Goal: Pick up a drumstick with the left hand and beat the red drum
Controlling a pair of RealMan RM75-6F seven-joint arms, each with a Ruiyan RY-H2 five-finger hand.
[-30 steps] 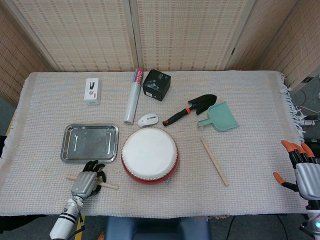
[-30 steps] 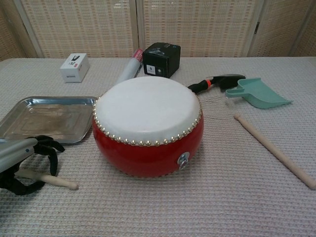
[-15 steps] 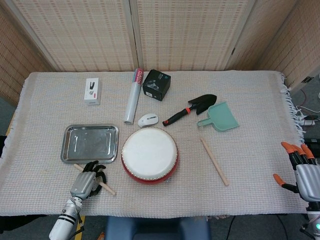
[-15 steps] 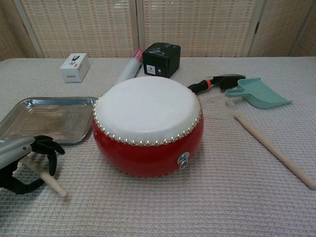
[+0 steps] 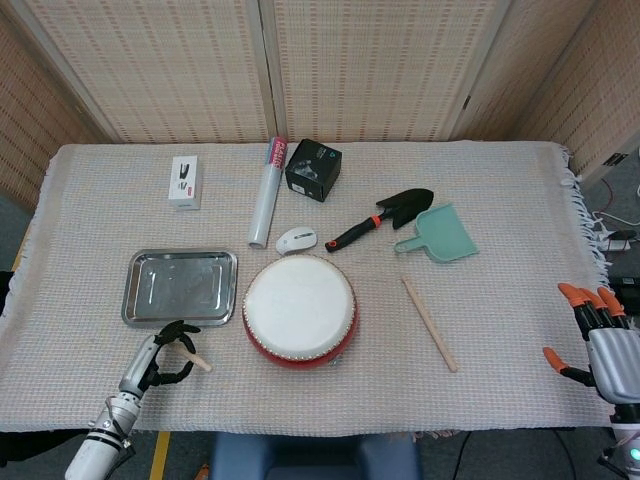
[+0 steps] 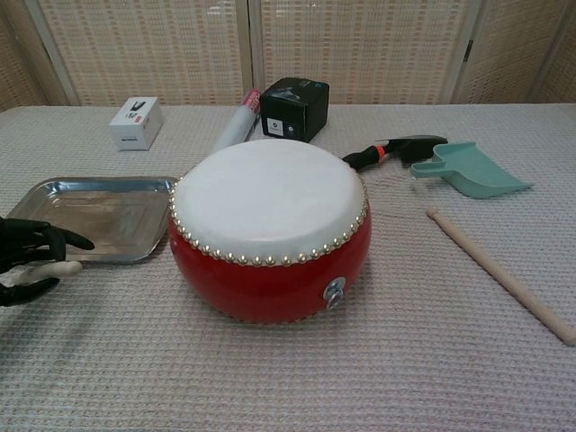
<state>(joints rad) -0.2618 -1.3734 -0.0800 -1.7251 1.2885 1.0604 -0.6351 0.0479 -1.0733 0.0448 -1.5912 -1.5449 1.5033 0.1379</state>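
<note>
The red drum (image 5: 298, 310) with its white skin stands at the table's front centre, also large in the chest view as the drum (image 6: 270, 229). My left hand (image 5: 152, 358) is to its left, just in front of the tray, with its fingers curled round a wooden drumstick (image 5: 197, 361). Only the stick's short end pokes out toward the drum. In the chest view the left hand (image 6: 27, 256) sits at the left edge with the drumstick's tip (image 6: 59, 267) showing. A second drumstick (image 5: 428, 322) lies to the right of the drum. My right hand (image 5: 598, 338) hangs beyond the table's right front corner, holding nothing, fingers apart.
A metal tray (image 5: 180, 286) lies just behind my left hand. Behind the drum are a white mouse (image 5: 296, 239), a paper roll (image 5: 266, 190), a black box (image 5: 313, 168) and a white box (image 5: 184, 181). A black trowel (image 5: 382, 216) and teal scoop (image 5: 437, 235) lie to the back right.
My left hand has risen and turned, taking the drumstick with it. The stick swung from lying crosswise to pointing at the drum, mostly hidden in the hand. The right hand stayed put.
</note>
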